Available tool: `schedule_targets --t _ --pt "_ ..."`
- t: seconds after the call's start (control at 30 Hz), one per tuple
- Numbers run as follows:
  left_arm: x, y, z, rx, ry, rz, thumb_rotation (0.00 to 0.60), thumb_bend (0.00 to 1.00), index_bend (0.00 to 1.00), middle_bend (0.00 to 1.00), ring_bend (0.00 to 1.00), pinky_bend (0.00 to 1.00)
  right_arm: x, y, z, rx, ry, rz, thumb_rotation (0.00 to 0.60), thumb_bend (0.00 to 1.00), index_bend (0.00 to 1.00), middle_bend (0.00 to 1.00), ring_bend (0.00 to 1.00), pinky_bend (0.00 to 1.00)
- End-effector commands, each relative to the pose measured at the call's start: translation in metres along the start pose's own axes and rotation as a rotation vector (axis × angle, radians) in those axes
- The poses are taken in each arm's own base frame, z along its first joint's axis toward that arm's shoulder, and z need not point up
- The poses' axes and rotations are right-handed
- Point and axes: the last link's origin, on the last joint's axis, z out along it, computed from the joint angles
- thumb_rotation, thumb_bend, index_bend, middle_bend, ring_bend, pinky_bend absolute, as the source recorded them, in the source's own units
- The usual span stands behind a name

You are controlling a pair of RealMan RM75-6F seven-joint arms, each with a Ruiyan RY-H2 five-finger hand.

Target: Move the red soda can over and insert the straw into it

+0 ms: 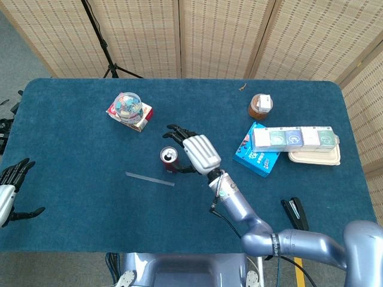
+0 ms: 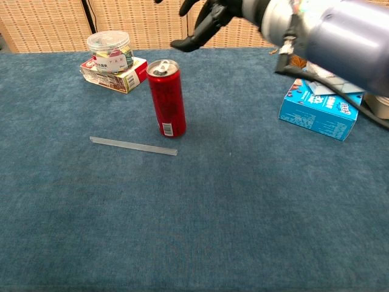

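One red soda can (image 2: 166,97), label illegible

Lab setup: woven screens (image 1: 179,36), tripod (image 1: 105,45), blue-clothed table (image 1: 72,149).

Clear jar (image 1: 127,104) atop red box (image 1: 141,118). Blue box (image 1: 256,156) under row of small cartons (image 1: 294,137). Brown jar (image 1: 260,106), beige container (image 1: 315,157), black stapler (image 1: 295,213).

Red soda can (image 2: 166,98) upright, clear straw (image 2: 133,146) flat just beside.
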Motion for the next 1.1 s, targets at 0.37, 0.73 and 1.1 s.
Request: schedule_targets --t 0.37,0.73,1.1 --pt "-0.006 0.004 0.004 -0.001 -0.007 0.022 0.600 0.00 0.00 0.00 0.00 0.00 0.031 0.008 -0.014 0.028 0.043 -0.041 0.600 0.33 0.22 0.12 0.23 0.32" --pt "-0.020 0.015 0.022 -0.092 -0.039 0.045 0.600 0.00 0.00 0.00 0.00 0.00 0.069 0.083 -0.094 -0.071 0.007 -0.286 0.600 0.21 0.16 0.05 0.13 0.22" --pt "-0.048 0.056 0.056 -0.281 -0.050 0.070 0.600 0.00 0.01 0.00 0.00 0.00 0.100 0.170 -0.237 -0.289 -0.040 -0.520 0.600 0.00 0.06 0.00 0.00 0.03"
